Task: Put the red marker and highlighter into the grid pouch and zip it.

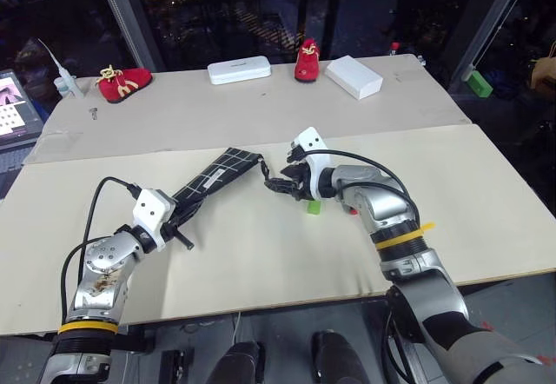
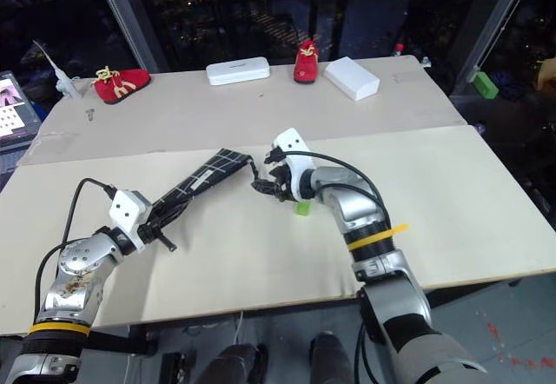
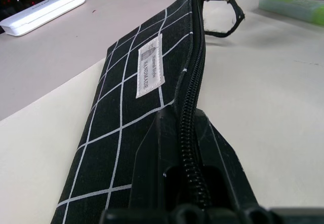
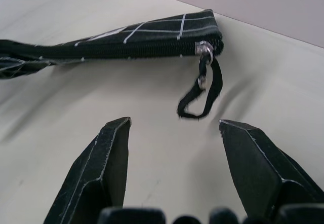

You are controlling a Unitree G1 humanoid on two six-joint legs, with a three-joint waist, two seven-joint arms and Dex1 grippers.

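The left end effector is clamped on one end of the grid pouch, which runs lengthwise away from it toward the right end effector. That one hangs spread just short of the pouch's far end, where the loop zipper pull dangles straight ahead of its fingers. The green highlighter lies on the counter beneath the right wrist, the red marker beside it. Otherwise bare counter surrounds both arms.
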